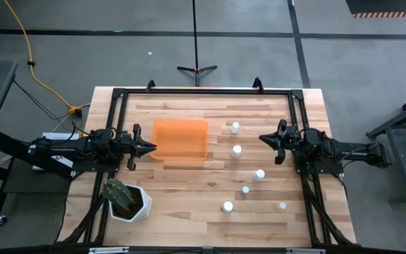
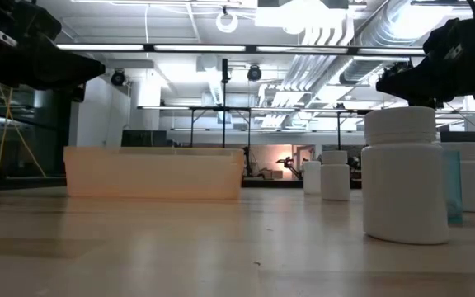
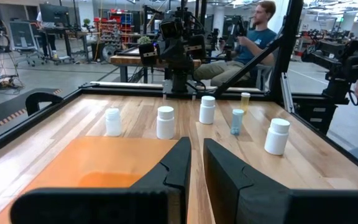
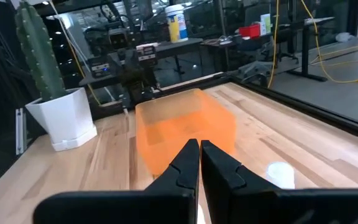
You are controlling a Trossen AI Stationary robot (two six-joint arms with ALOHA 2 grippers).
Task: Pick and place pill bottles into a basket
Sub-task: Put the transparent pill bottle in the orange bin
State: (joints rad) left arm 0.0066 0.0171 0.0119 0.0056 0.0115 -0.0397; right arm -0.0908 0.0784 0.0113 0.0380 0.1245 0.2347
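The translucent orange basket (image 1: 180, 140) stands on the table left of centre; it also shows in the low view (image 2: 153, 173). Several small white pill bottles stand upright on the table to its right, among them one near the far side (image 1: 235, 128), one in the middle (image 1: 259, 175) and a yellowish one near the front (image 1: 282, 206). My left gripper (image 1: 151, 147) is shut and empty, in the air at the basket's left wall. My right gripper (image 1: 263, 138) is shut and empty, in the air just right of the bottles, pointing toward the basket (image 4: 185, 127).
A white angular pot with a green cactus (image 1: 124, 199) stands at the front left. A black frame (image 1: 203, 92) runs around the table top. In the left wrist view a person (image 3: 253, 34) sits beyond the table's right edge.
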